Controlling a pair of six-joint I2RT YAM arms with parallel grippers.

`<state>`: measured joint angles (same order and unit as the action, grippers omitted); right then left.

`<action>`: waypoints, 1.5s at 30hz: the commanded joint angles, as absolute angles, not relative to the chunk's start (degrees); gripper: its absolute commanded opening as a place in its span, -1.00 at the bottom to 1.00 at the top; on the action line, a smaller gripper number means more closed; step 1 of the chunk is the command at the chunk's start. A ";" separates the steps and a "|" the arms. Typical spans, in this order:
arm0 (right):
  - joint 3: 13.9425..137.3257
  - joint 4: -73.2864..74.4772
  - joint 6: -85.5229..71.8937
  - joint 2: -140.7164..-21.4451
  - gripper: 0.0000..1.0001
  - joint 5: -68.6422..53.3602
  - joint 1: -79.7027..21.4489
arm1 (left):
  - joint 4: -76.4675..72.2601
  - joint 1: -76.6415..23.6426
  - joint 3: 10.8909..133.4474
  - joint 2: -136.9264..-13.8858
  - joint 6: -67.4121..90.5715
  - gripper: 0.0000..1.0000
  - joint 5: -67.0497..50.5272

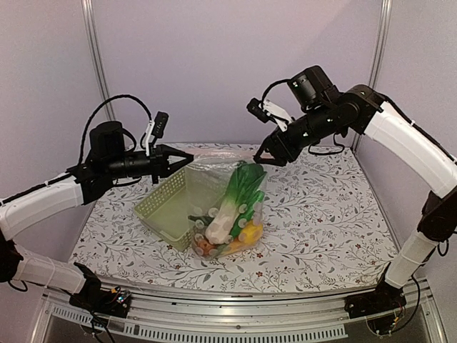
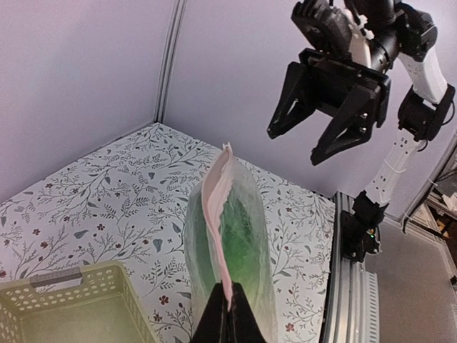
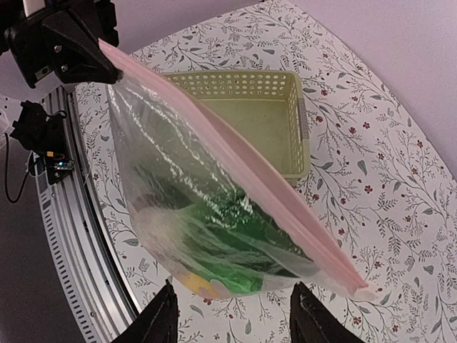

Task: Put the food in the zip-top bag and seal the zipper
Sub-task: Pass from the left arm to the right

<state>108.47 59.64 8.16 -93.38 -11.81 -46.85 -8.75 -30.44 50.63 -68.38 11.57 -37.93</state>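
The clear zip-top bag (image 1: 230,204) hangs upright with its bottom on the table. It holds the bok choy (image 1: 241,191), a yellow fruit (image 1: 250,233) and orange pieces (image 1: 207,246). My left gripper (image 1: 186,158) is shut on the left end of the pinkish zipper (image 3: 235,161); the left wrist view shows the strip (image 2: 218,207) pinched between its tips (image 2: 230,306). My right gripper (image 1: 260,158) is open, just off the zipper's right end, touching nothing. In its wrist view (image 3: 232,293) the bag (image 3: 207,229) lies beyond its spread fingers. It also shows open in the left wrist view (image 2: 294,146).
The pale green lattice basket (image 1: 166,207) stands empty right behind and left of the bag, also in the right wrist view (image 3: 285,93). The floral cloth table (image 1: 321,221) is walled at the back and sides. A metal rail (image 1: 235,325) runs along the near edge.
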 commanded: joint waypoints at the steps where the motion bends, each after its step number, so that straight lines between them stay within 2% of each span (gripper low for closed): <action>1: 114.70 56.71 10.03 -97.97 0.05 -13.06 -46.67 | -9.24 -32.55 52.78 -68.58 10.91 -1.00 -41.86; 9: 115.57 53.83 11.98 -100.50 0.14 -16.17 -46.76 | -2.50 -35.69 56.37 -67.32 7.80 -1.00 -45.14; 14: 113.48 53.61 12.85 -100.22 0.24 -28.34 -47.20 | -0.52 -36.12 57.18 -67.00 5.81 -1.00 -44.54; 21: 111.72 53.35 11.45 -99.98 0.26 -37.25 -48.74 | -0.18 -36.30 57.74 -67.41 4.33 -1.00 -45.09; 29: 110.74 52.45 11.84 -100.09 0.26 -29.92 -48.80 | 3.76 -36.82 59.24 -67.42 1.01 -1.00 -46.01; 36: 110.35 51.05 13.13 -101.29 0.22 -28.31 -48.87 | 7.28 -37.85 60.98 -67.98 -2.42 -1.00 -45.28; 40: 108.68 51.15 14.42 -101.37 0.08 -30.75 -48.88 | 7.48 -37.89 61.35 -67.90 -3.08 -1.00 -43.90; 45: 106.33 51.61 14.50 -100.28 -0.41 -33.94 -49.40 | 7.09 -37.88 61.30 -67.95 -3.76 -1.00 -41.72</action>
<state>108.33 51.27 13.85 -100.27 -31.40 -48.80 6.85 -37.32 60.01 -68.12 -2.20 -43.64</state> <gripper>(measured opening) 0.378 0.004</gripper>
